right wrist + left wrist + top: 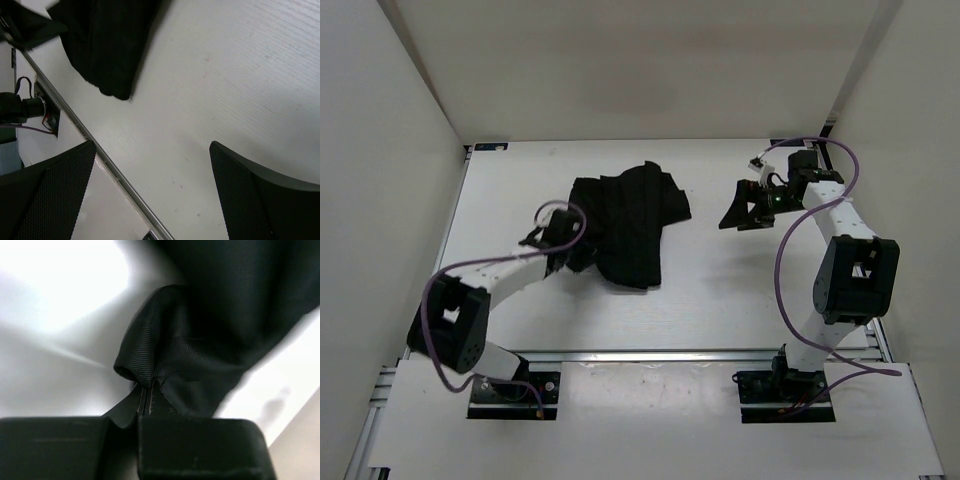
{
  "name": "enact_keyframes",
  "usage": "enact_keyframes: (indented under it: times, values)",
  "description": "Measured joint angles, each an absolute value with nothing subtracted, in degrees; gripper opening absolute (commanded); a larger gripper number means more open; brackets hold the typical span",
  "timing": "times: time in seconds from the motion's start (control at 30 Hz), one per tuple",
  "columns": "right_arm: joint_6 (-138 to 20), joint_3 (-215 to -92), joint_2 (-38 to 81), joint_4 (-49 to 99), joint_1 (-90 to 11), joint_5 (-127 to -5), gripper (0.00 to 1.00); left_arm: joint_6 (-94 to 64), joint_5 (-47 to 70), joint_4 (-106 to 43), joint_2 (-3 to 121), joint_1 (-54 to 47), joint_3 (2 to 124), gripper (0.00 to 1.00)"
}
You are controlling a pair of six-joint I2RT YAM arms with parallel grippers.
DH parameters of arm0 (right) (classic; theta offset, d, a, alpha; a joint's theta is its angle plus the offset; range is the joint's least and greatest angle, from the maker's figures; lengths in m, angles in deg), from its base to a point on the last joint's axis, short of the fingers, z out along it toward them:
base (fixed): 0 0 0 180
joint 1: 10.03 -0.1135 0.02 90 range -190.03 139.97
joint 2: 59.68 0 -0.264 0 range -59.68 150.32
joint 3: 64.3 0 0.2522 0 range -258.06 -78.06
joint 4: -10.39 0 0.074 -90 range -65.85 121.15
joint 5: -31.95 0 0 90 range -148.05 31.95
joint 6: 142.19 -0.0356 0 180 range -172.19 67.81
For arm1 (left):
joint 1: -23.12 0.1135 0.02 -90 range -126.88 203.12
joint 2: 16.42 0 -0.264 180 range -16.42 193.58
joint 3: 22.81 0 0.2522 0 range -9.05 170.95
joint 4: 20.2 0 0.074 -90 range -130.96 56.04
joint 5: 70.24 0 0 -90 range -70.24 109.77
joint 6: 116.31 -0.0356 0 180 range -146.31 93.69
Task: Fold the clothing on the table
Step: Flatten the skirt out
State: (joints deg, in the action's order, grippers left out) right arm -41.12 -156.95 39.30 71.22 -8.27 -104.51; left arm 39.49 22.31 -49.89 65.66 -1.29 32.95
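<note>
The black clothing (630, 225) lies bunched on the white table (720, 290), left of centre. My left gripper (563, 255) sits at its near-left edge, shut on a pinched fold of the ribbed black fabric (150, 350), which rises from between the jaws in the left wrist view. My right gripper (740, 215) hangs open to the right of the clothing, apart from it, with only bare table (210, 75) between its fingers. In the right wrist view the clothing (110, 45) fills the upper left corner.
White walls enclose the table on three sides. A metal rail (670, 355) runs along the near edge in front of both arm bases; the same rail (90, 135) crosses the right wrist view diagonally. Purple cables loop off each arm.
</note>
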Motion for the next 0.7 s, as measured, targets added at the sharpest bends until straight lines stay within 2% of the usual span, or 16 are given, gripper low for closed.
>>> enact_keyframes:
  times: [0.1, 0.27, 0.37, 0.43, 0.57, 0.7]
  values:
    - [-40.4, -157.1, 39.3, 70.7, -8.2, -105.4, 0.99, 34.6, 23.9, -55.7, 74.2, -2.5, 52.6, 0.00]
    - [-36.3, -163.6, 39.1, 71.5, -9.9, -106.0, 0.99, 27.6, 26.7, -65.8, 95.6, -7.2, 100.5, 0.00]
    - [-35.6, -163.8, 36.1, 65.3, -12.9, -103.6, 1.00, 26.9, 26.7, -72.4, 107.7, -8.9, 127.2, 0.00]
    - [-36.1, -158.5, 30.7, 56.6, -15.6, -100.3, 0.99, 27.1, 26.9, -73.3, 108.7, -9.9, 130.5, 0.00]
    - [-38.1, -138.7, 15.3, 37.6, -25.4, -89.7, 0.99, 27.3, 28.7, -74.0, 102.7, -12.0, 119.9, 0.00]
    - [-45.8, -134.6, 14.9, 29.8, -33.0, -84.1, 0.98, 26.7, 30.3, -78.9, 105.7, -13.4, 124.0, 0.00]
